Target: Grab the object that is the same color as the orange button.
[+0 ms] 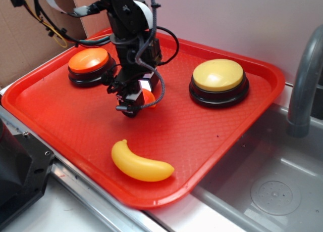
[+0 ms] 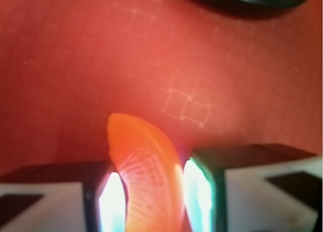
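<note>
While open tray (image 1: pixel 202 136) surrounds it, pincer (image 2: pixel 151 191) clamps orange slice (image 2: pixel 146 171)

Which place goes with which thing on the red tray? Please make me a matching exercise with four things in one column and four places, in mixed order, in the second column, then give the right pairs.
Things
1. orange button
2. pale yellow button
3. banana
4. orange slice

Places
A. near the tray's front edge, lying on its side
B. between the fingers of the claw
C. back left part of the tray, beside the arm
D. back right part of the tray, nearest the grey faucet

Right pairs: 1-C, 2-D, 3-A, 4-B
</note>
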You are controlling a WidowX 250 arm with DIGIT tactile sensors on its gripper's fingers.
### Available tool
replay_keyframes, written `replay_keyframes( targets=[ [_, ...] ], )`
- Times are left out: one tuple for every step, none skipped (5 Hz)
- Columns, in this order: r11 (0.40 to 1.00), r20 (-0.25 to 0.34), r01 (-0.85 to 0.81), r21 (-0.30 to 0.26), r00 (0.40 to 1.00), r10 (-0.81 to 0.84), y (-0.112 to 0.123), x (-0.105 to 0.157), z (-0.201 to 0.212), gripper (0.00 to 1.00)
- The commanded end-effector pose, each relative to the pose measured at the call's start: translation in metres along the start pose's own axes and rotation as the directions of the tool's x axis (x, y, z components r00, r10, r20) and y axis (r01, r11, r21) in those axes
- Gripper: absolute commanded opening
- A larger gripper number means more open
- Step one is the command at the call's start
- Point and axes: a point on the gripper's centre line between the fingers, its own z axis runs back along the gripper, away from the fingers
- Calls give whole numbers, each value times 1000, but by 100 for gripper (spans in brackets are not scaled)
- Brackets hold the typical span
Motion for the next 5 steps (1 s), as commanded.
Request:
replay_keyframes(
  targets=[
    [885,-7,-457,94,888,459,2,-4,94,0],
    [763,-70,-641,84,760,646,-8,-10,123,0],
    [654,-97,-748,111,647,756,-17,-7,144,0],
    [530,-59,-820,218,531,845,-26,-3,170,0],
    [488,-21,-834,257,500,866,-27,-7,174,0]
  ],
)
